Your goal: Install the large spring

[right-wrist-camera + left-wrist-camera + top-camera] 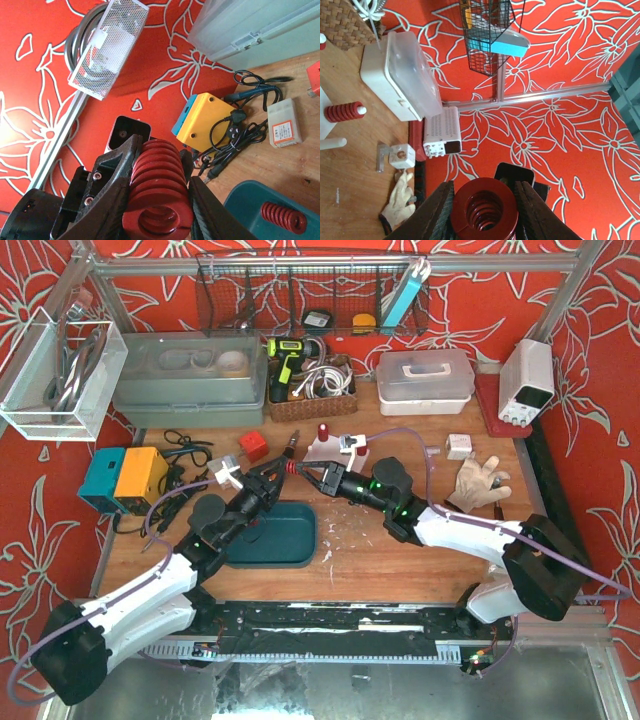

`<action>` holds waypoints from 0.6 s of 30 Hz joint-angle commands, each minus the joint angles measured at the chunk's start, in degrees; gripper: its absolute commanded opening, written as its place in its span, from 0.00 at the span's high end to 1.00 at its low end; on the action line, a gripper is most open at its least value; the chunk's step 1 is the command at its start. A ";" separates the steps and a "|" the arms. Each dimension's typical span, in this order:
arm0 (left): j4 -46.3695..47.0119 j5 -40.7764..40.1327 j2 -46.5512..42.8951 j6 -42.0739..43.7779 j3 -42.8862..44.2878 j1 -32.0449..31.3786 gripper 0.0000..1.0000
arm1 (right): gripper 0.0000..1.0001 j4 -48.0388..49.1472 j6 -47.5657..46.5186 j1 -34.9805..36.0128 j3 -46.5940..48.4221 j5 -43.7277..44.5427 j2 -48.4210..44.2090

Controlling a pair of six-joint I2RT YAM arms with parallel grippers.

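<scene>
A large dark red spring hangs above the table between my two grippers, which meet tip to tip. My left gripper is shut on one end; the left wrist view shows the spring end-on between its fingers. My right gripper is shut on the other end; the right wrist view shows the coils between its fingers. A white fixture with a small red spring on a post stands just behind; it also shows in the left wrist view.
A teal tray lies under the grippers and holds another red spring. A yellow and teal box with black cables sits left, a red block behind, a work glove and white cube right.
</scene>
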 commanded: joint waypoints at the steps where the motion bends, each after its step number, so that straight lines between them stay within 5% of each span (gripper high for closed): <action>1: 1.76 0.75 0.10 0.19 -0.06 -0.43 0.97 | 0.95 -0.11 -1.59 0.48 1.21 -1.25 -1.48; 3: 0.15 -0.02 -0.43 -0.04 -0.06 -0.45 0.86 | 1.00 -0.81 -2.20 0.40 1.11 -1.13 -1.90; 10: -9.93 -4.28 -5.63 3.67 0.39 -0.43 0.20 | 1.00 -10.22 -8.93 -0.20 2.08 2.45 -5.51; 18: -34.35 -12.57 -4.50 31.85 10.60 -0.43 0.00 | 1.00 -54.12 -38.11 -2.07 13.62 22.30 -10.41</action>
